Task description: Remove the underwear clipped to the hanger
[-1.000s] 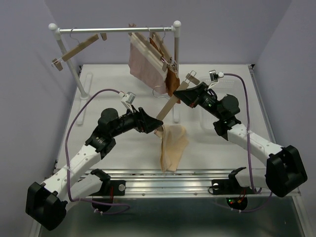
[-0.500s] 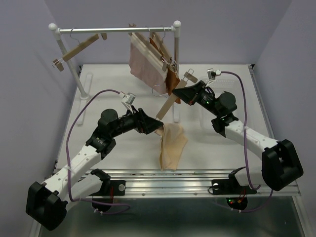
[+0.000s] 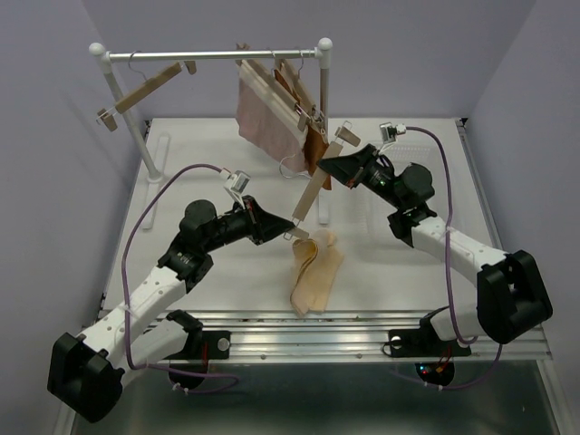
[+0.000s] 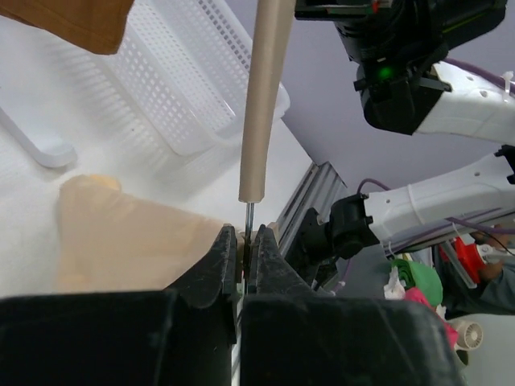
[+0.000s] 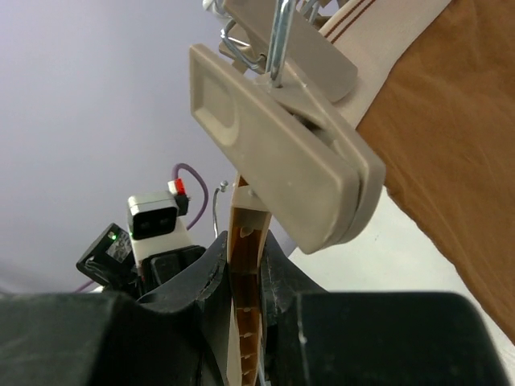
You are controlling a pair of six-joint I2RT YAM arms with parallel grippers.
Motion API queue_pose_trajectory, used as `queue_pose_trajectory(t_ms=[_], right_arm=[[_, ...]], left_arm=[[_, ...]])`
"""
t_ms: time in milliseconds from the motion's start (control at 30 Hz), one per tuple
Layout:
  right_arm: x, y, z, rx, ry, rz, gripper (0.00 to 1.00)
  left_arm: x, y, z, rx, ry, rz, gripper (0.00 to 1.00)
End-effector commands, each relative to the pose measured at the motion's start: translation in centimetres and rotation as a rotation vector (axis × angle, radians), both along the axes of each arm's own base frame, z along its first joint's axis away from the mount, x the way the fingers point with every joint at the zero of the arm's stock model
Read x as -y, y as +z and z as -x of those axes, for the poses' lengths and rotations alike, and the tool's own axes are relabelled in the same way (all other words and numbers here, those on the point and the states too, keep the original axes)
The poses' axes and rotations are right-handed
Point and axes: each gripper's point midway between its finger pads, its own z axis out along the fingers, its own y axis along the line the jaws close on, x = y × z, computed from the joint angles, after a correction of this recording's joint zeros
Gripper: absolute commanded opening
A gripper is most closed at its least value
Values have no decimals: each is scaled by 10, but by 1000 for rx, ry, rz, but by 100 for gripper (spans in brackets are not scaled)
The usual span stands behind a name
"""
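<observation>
The cream underwear (image 3: pixel 317 272) is dropping toward the table (image 3: pixel 227 154), just below the lower end of the wooden hanger (image 3: pixel 313 188), which slants in mid-air. The pink underwear (image 3: pixel 261 122) and the brown underwear (image 3: pixel 316 149) hang behind the hanger's upper end, clipped to other hangers on a rail (image 3: pixel 208 55). At the hanger's lower end the left gripper (image 3: pixel 290 227) is clenched. A thin metal pin from that end runs into the slit between its fingers, though I cannot tell whether it is pinched. Near the hanger's upper end the right gripper (image 3: pixel 328 168) grasps the wooden bar, just below a beige clip (image 5: pixel 282 153). A white basket (image 4: pixel 173 88) sits beyond the hanger.
</observation>
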Motion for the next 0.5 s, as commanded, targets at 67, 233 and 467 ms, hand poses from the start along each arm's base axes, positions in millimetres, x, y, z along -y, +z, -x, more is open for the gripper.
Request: queue_pose_trajectory(t_ms=[67, 233, 467], right_arm=[[9, 24, -11, 119, -61, -12, 1], [8, 23, -9, 127, -53, -1, 1], [5, 22, -6, 139, -27, 10, 1]], left_arm=[[1, 21, 3, 70, -6, 51, 0], [-6, 27, -2, 93, 55, 54, 0], [-4, 16, -14, 43, 70, -19, 18]])
